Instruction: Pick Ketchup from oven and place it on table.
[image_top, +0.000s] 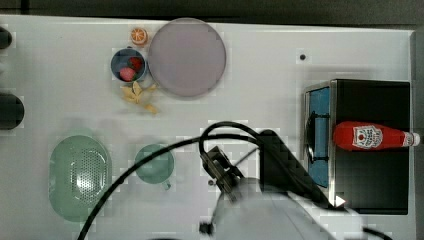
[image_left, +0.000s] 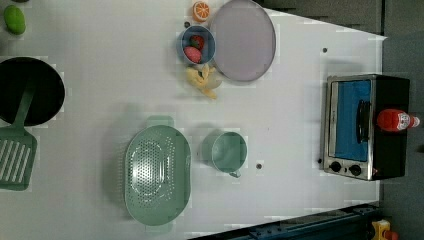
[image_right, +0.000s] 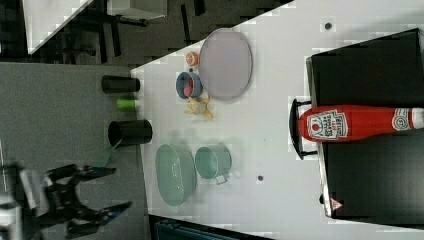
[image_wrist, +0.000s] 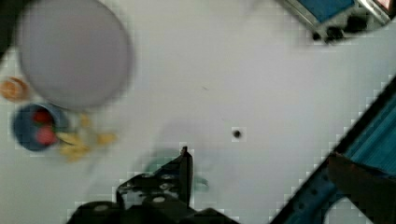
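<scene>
Wide apart stand the fingers of the pincer (image_right: 95, 195), which holds nothing and hangs well away from the oven (image_right: 370, 120), off past the bench (image_right: 280, 125) edge at the right view's lower left.

With the oven as the landmark: the Ketchup (image_top: 372, 136) lies on its side on the oven's (image_top: 372, 145) black roof, base toward the glass-door side and white cap toward the back edge, about midway along the roof. In the left view the bottle (image_left: 395, 120) sits on the oven (image_left: 367, 126) just behind the door handle.

On the bench (image_top: 265, 75), well away from the oven's door side, are a green cup (image_top: 155, 164) and, beyond it, a green colander (image_top: 80, 177). A lilac plate (image_top: 186, 56) lies diagonally off from the oven's front, with a blue bowl (image_top: 129, 65) of red fruit touching its far rim and an orange slice (image_top: 139, 35) just beside.
</scene>
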